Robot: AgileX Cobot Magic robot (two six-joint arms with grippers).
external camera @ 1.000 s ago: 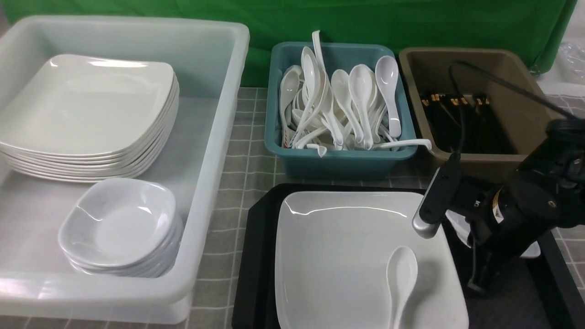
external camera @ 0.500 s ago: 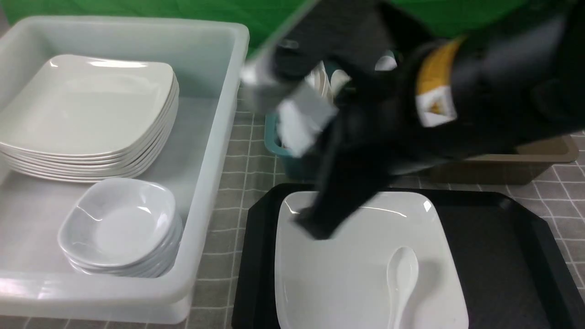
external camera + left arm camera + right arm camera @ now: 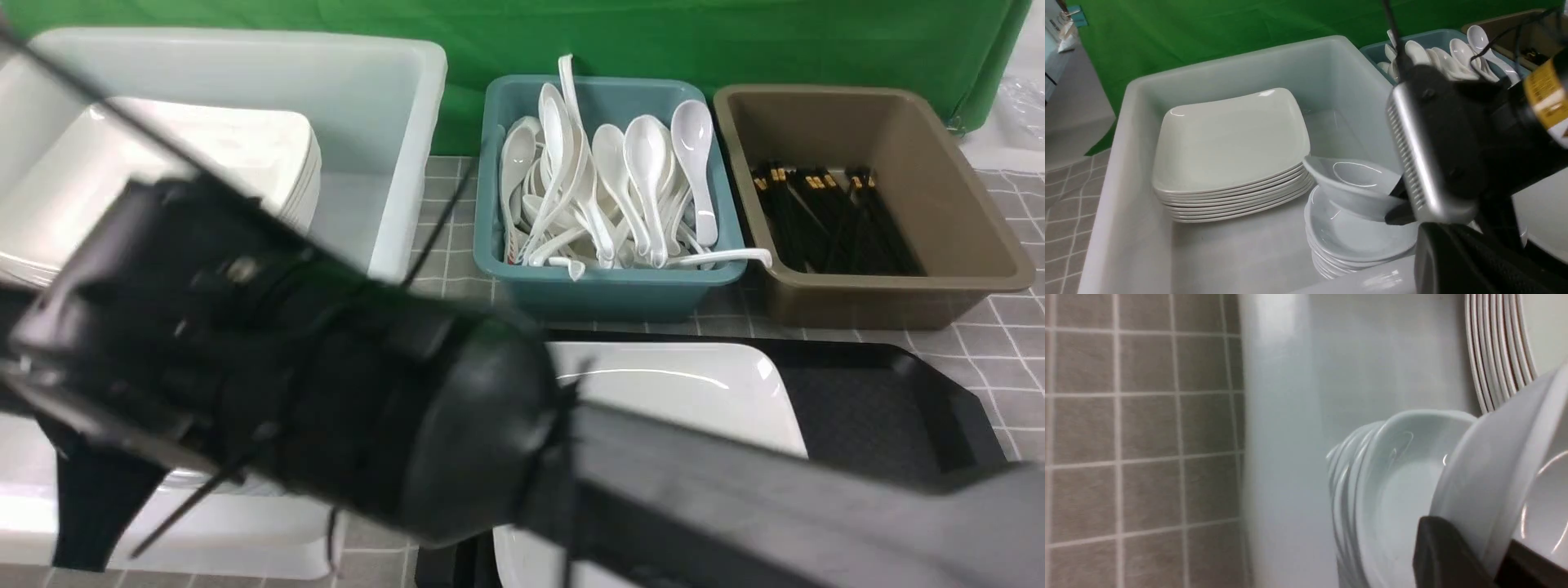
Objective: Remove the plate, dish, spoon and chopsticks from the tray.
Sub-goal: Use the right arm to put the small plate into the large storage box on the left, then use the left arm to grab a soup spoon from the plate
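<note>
My right arm [image 3: 326, 392] reaches blurred across the front view to the white tub [image 3: 392, 122]. My right gripper [image 3: 1474, 535] is shut on the rim of a small white dish [image 3: 1494, 469]. It holds the dish [image 3: 1355, 183] tilted just above the stack of small dishes [image 3: 1355, 241]. The large square plate [image 3: 694, 384] lies on the black tray [image 3: 882, 400]. The arm hides the spoon. No chopsticks show on the tray. A black shape [image 3: 1474, 265] at the left wrist view's edge may be my left gripper.
A stack of large plates [image 3: 1229, 139] stands in the white tub beside the small dishes. A teal tub [image 3: 604, 286] holds several spoons. A brown tub [image 3: 963, 229] holds black chopsticks [image 3: 824, 212]. A grey checked cloth covers the table.
My right arm has swung from the tray's right side across to the white tub, carrying the small dish. The tray's right side is now bare.
</note>
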